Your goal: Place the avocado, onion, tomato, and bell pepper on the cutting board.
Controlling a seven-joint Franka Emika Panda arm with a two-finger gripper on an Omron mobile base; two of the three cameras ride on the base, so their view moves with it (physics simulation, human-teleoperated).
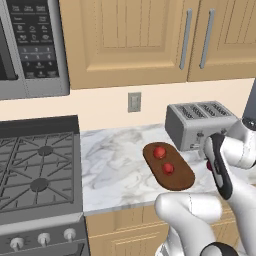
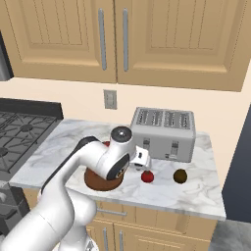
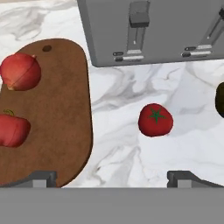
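The tomato sits alone on bare marble counter, with open room on every side: the cutting board lies apart to one side, the avocado apart to the other. Behind it the toaster stands as a tall wall, closing off any approach from the back; in the right base view it rises just behind both tomato and avocado. The board's near end is free wood, while an onion and a bell pepper occupy its other part. The wall cabinets hang well above.
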